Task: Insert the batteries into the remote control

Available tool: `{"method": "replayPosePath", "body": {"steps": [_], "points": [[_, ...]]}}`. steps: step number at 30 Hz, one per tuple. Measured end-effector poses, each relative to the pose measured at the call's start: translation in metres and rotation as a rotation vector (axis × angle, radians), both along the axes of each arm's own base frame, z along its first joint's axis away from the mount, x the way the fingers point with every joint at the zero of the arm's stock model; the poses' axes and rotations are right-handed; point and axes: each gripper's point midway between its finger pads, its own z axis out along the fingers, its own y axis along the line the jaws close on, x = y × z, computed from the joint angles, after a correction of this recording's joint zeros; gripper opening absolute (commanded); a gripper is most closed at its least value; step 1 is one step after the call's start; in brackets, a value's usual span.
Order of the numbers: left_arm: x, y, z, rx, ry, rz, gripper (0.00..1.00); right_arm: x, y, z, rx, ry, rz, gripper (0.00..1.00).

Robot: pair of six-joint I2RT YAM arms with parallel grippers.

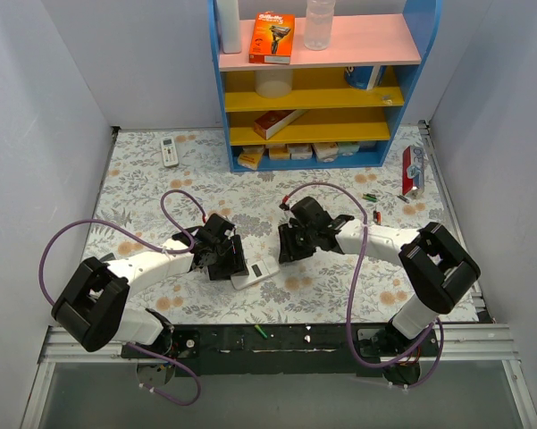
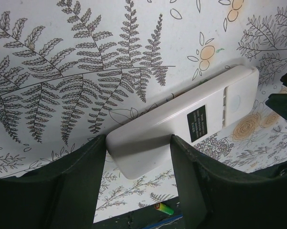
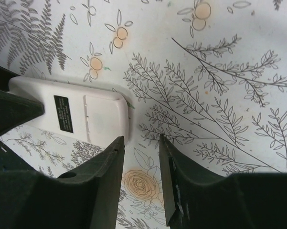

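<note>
A small green cylindrical battery (image 1: 261,332) lies nearest, on the black metal rail (image 1: 322,340) at the table's near edge, between the two arm bases. The left wrist view shows it just below the fingers.

Past the rail, on the white floral-print tablecloth (image 1: 143,179), the slim white rectangular plastic remote control (image 1: 257,271) lies flat and slanted near the middle of the table. Its plain back faces up, with a black label and the battery cover in sight. The left gripper (image 1: 225,257), set at it from the left, is closed on the remote control's nearer end. Its two dark fingers (image 2: 86,181) press against the long sides, with the body clamped between them.

The right gripper (image 1: 293,243) hangs low over the cloth just beside the remote control's other end. Its fingers (image 3: 105,176) stand only a narrow gap apart and hold nothing; printed cloth shows between them. Whether one fingertip touches the remote control's corner cannot be told.

Farther off, right of centre and well apart from the remote control, a thin green cell (image 1: 369,197) and a thin red cell (image 1: 376,215) lie loose on the cloth. A red-and-white blister pack (image 1: 412,170) stands by the right edge, and an all-white remote with a small screen (image 1: 169,150) lies at the far left.

At the back stands a blue-framed shelf unit (image 1: 389,134) with yellow shelves and a pink top. An orange razor box (image 1: 272,37) and a clear plastic bottle (image 1: 318,22) rest on the top
</note>
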Motion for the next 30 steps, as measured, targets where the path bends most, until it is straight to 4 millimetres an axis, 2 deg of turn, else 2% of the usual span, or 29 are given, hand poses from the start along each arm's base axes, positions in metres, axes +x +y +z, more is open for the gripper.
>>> {"method": "replayPosePath", "body": {"steps": [7,11,15,19,30], "points": [[0.0,0.0,0.0,0.0,0.0,-0.006,0.55,0.01,0.015,0.012,0.036,-0.012,0.012,0.43],[0.0,-0.001,0.0,0.001,0.0,-0.008,0.55,0.009,0.019,0.006,0.021,0.01,0.021,0.43],[0.002,-0.002,0.0,-0.002,-0.005,-0.011,0.55,0.001,0.021,-0.005,-0.001,0.045,0.038,0.4],[0.002,-0.002,0.0,-0.001,-0.004,-0.014,0.55,-0.005,0.027,-0.004,0.001,0.051,0.06,0.34],[0.002,-0.003,0.0,-0.009,0.005,-0.017,0.55,-0.009,0.033,-0.005,-0.003,0.08,0.042,0.27]]}}
